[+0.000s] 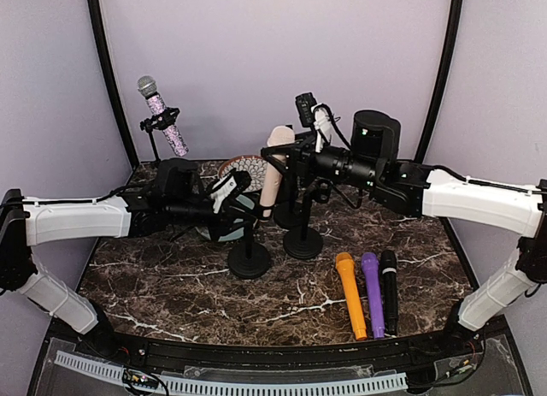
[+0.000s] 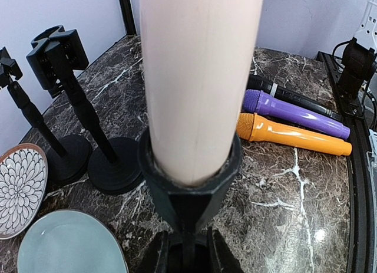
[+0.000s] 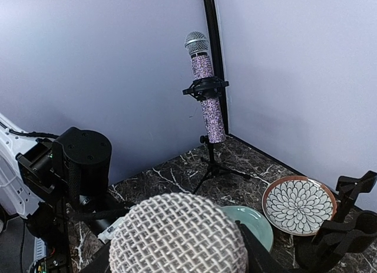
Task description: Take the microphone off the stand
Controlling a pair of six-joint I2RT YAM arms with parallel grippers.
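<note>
Top external: three loose microphones (image 1: pixel 373 295) lie flat; right gripper (image 1: pixel 278 156) clasps pink microphone (image 1: pixel 272 192), left gripper (image 1: pixel 244 199) clamps its stand (image 1: pixel 249 259)

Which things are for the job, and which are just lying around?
For the job: beige microphone, stand, left pincer, right pincer.
Lying about: orange microphone, purple microphone, black microphone, patterned plate, green plate, sparkly microphone, empty stands.

Glossy finish noted on dark marble-pattern desk (image 1: pixel 171 285) and orange plastic microphone (image 2: pixel 294 134); pale pink cylindrical microphone body (image 2: pixel 197 78) matt, smooth.
</note>
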